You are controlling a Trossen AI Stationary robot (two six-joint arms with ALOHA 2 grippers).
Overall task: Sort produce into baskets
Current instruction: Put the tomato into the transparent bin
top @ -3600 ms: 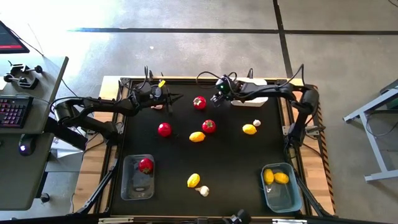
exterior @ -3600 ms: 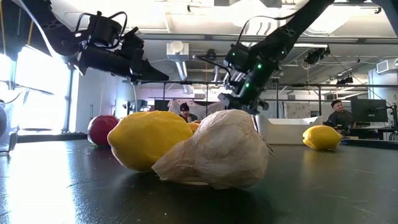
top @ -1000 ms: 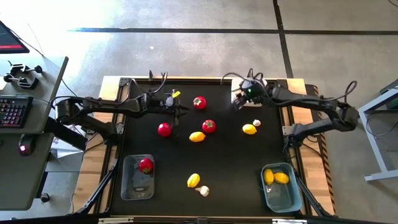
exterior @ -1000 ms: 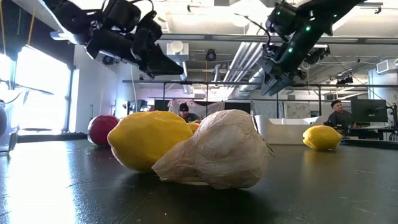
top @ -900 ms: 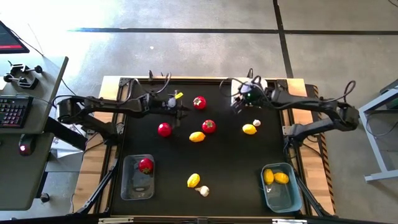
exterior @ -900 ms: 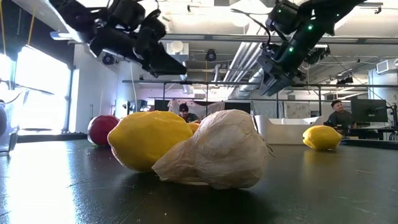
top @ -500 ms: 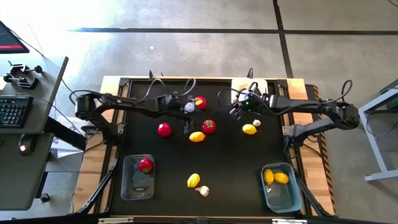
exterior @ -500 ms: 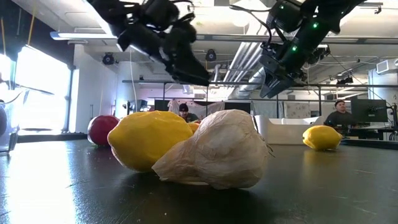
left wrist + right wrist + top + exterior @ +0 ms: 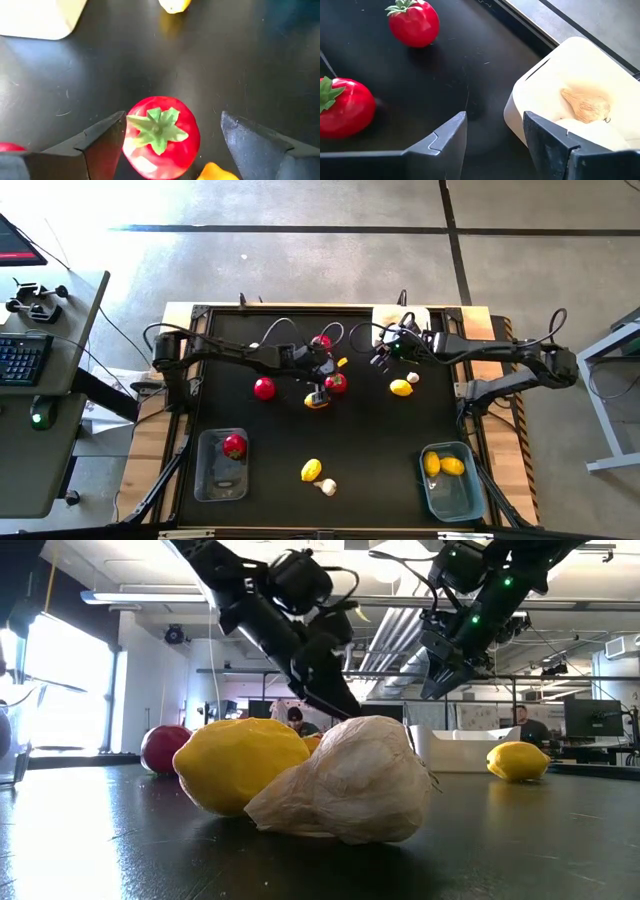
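A red tomato (image 9: 160,136) with a green stem rests on the black table between the two fingers of my open left gripper (image 9: 172,147), which comes down on it at mid-table (image 9: 328,385). I cannot tell whether a finger touches it. A yellow lemon (image 9: 316,401) lies just beside it. My right gripper (image 9: 495,140) hangs open and empty above the table's far right part (image 9: 380,358), near the white basket (image 9: 570,95), which holds a garlic bulb (image 9: 585,105).
Two more tomatoes (image 9: 264,388) (image 9: 321,343), lemons (image 9: 401,387) (image 9: 312,470) and garlic (image 9: 413,378) (image 9: 327,487) lie loose. The clear basket (image 9: 205,475) at near left holds a tomato. The blue basket (image 9: 455,495) at near right holds two lemons.
My left gripper has swung from the far left part of the table toward its right and near edges and come down over the middle tomato. My right gripper has moved a little toward the right and near edges, staying close to the white basket, then kept still.
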